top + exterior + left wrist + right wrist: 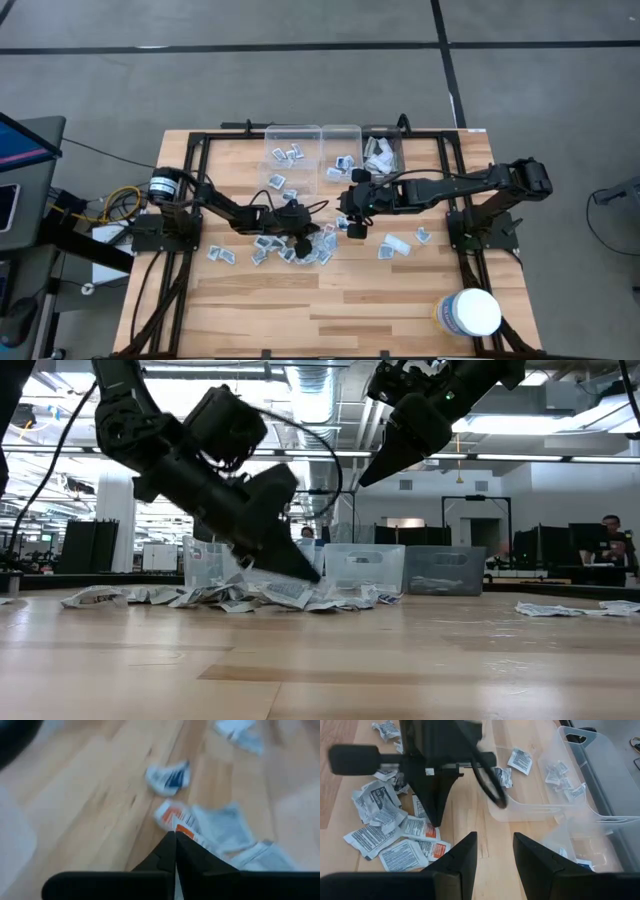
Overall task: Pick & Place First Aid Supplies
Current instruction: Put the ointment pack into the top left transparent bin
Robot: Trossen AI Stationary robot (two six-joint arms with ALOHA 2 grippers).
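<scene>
Left end effector (434,817) pinched shut over packets (395,832); print unreadable.

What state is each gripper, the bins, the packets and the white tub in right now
left gripper: shut, tips down in the packet pile.
right gripper: open, empty, above the table.
packets: heaped loose on the table, a few apart.
clear bins: upright, open-topped, a few packets inside.
white tub: upright, lid on, near table edge.
</scene>
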